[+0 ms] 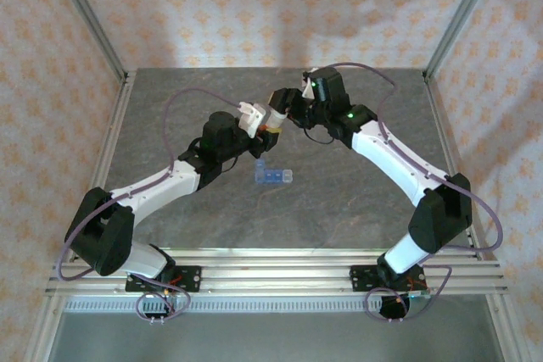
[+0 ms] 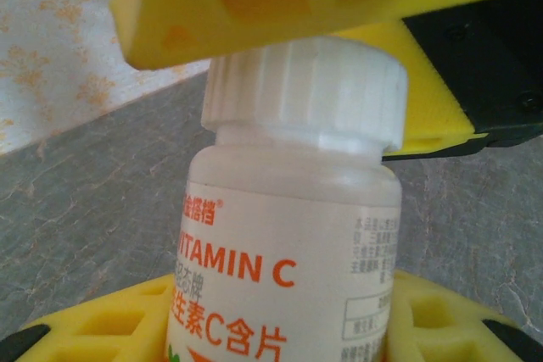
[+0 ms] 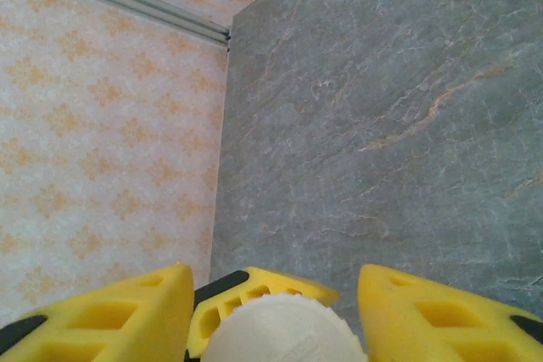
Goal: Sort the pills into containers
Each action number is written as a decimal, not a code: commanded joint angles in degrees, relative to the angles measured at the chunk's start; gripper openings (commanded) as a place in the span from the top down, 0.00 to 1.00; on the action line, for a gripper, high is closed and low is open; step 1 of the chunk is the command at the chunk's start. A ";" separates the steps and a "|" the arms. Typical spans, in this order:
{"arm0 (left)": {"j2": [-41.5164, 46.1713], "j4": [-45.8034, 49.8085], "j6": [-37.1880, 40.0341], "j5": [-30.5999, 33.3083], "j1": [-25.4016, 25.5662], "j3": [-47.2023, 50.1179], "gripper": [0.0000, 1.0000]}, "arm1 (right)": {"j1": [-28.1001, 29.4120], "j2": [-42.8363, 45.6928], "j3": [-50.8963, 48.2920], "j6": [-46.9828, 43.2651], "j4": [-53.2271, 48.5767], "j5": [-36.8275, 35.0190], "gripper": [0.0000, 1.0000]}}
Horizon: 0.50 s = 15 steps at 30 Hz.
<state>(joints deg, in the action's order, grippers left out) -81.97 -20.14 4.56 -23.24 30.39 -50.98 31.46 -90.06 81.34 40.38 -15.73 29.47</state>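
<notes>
Seen from above, the two arms meet over the far middle of the table (image 1: 365,209). The left gripper (image 1: 265,127) pinches a white vitamin bottle (image 1: 271,123) held clear of the surface, and the right gripper (image 1: 285,109) sits at its top end. The pill box (image 1: 273,176), translucent blue, lies flat on the table a little nearer the bases, apart from both claws. In the left wrist view the bottle stands upright between that claw's yellow fingers (image 2: 102,328), with the ribbed cap (image 2: 305,99) on and the other claw's fingers lying against it above and behind. In the right wrist view its fingers (image 3: 127,311) bracket the cap closely, but I cannot tell whether they press it. The step in hand looks like uncapping. Next the right claw needs a firm hold on the cap and a twist while the left keeps the bottle from turning, and only then can the contents go to the box. The table is grey and stone-veined, edged with aluminium rails (image 1: 271,273) and walled in pale orange-patterned wallpaper (image 1: 254,6).
</notes>
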 commanded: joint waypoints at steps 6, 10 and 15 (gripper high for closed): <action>-0.87 -3.46 -2.24 0.40 0.39 -1.97 1.00 | 0.26 1.80 -1.13 -3.73 -0.60 -1.25 0.63; -0.50 -3.72 -4.01 -3.36 -0.11 -2.14 1.00 | -0.73 2.81 -3.00 -9.39 0.72 -1.23 0.64; 0.41 -7.46 -10.37 -13.94 -1.87 -1.21 1.00 | -4.42 5.29 -10.65 -15.07 14.65 9.64 0.63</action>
<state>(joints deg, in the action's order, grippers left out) -82.63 -20.67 -0.82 -29.63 29.63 -50.98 29.12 -86.98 74.37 31.73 -8.56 34.28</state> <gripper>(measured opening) 0.443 0.368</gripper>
